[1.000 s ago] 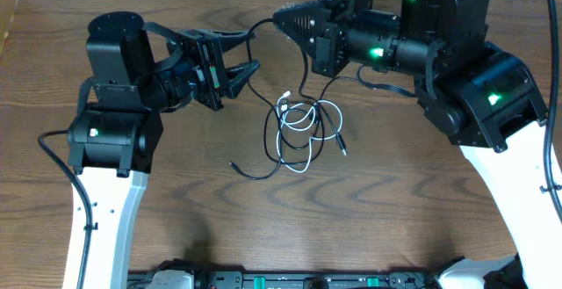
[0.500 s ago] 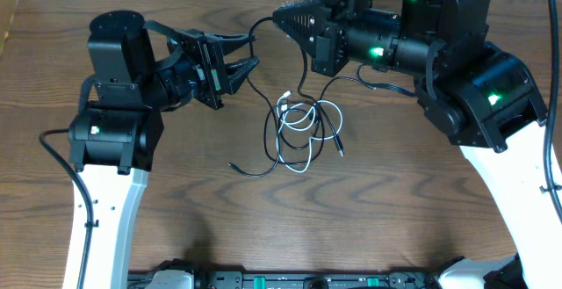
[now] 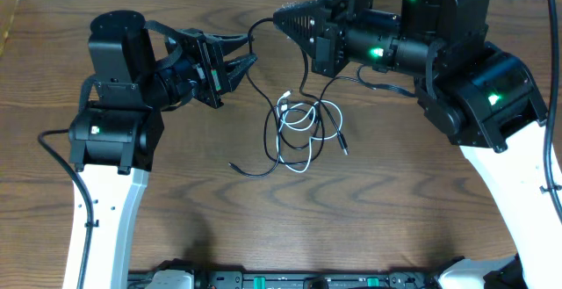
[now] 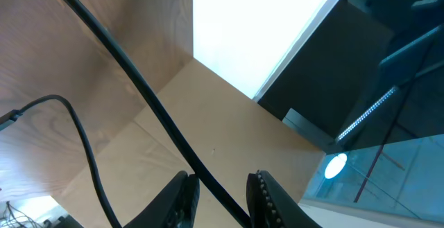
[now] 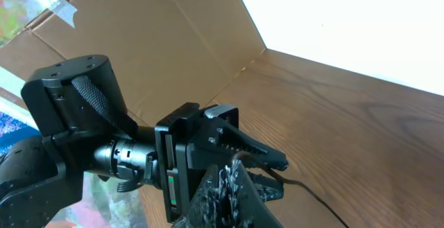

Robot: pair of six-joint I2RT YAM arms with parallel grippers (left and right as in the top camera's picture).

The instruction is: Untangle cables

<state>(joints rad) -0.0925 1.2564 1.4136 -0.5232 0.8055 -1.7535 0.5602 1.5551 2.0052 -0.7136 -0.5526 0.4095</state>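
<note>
While the left pincer [image 3: 239,64] stands part open, its jaws straddle a black cable [image 4: 132,82] without pinching it (gap on both sides). The strand runs crosswise through the jaws: one end goes to the right pincer [image 3: 281,15], which is shut on it, apparently. The other goes to the tangle [image 3: 297,124] well below the left fingertips. The right arm is nearer the overhead camera. Left wrist view shows the gap; overhead shows where the strand leads.

A white cable [image 3: 283,111] and a black cable [image 3: 268,140] lay loosely looped together on the table [image 3: 395,201], a second black cable [image 4: 139,95] rising from them.
</note>
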